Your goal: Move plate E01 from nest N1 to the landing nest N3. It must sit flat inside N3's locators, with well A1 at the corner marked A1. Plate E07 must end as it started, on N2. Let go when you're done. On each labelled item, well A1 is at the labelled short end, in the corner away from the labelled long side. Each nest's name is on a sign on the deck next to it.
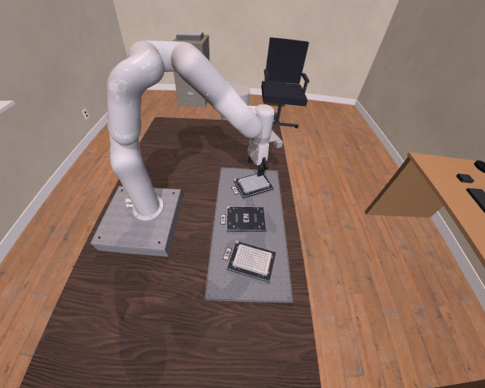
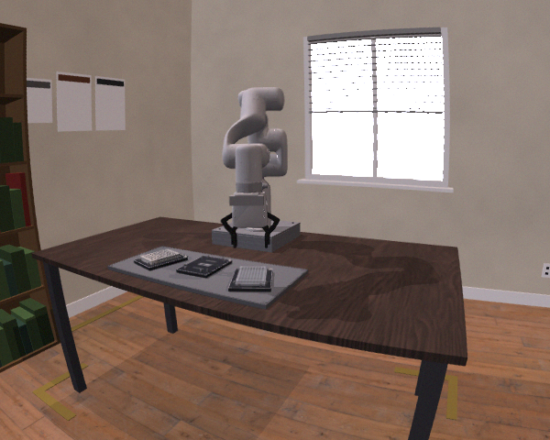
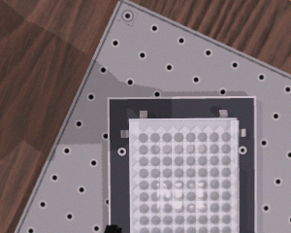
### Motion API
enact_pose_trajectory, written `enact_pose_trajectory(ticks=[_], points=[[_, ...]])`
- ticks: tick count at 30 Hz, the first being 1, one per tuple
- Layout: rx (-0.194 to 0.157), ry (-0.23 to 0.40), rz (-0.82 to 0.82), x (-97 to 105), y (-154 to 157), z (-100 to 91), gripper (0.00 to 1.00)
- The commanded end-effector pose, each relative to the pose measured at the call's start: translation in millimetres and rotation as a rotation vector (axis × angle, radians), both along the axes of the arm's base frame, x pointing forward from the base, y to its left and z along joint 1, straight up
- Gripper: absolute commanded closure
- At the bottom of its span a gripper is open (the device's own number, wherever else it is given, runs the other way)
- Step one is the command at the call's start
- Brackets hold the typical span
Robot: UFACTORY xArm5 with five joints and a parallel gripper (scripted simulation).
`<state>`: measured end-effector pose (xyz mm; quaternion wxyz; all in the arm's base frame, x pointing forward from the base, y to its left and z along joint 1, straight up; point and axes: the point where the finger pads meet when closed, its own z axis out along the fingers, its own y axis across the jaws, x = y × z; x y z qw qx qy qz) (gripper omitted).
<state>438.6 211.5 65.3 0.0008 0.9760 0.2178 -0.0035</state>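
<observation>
Black fingers of my gripper (image 2: 250, 240) are spread wide and hold nothing. I see it hang over the far end of plate E01 (image 1: 254, 183), which sits in nest N1 (image 3: 117, 160). Next along the grey deck (image 1: 276, 267) is bare nest N3 (image 1: 246, 218). Plate E07 (image 1: 252, 259) sits in the last nest.

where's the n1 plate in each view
Top: the plate lies on its nest at the far end of the grey deck, just below the open pincer.
Exterior: the plate is the rightmost of the three, nearest the camera.
Wrist: the plate fills the lower centre, running off the bottom edge.
Shared landmark: the deck, dotted with holes, under the nest.
</observation>
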Motion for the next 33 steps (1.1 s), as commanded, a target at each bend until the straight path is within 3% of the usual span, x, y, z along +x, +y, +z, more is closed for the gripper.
enact_pose_trajectory(ticks=[1,33], points=[[0.001,-0.005,0.0,1.4,0.7,-4.9,0.0],[0.001,-0.004,0.0,1.2,0.5,-51.7,0.0]])
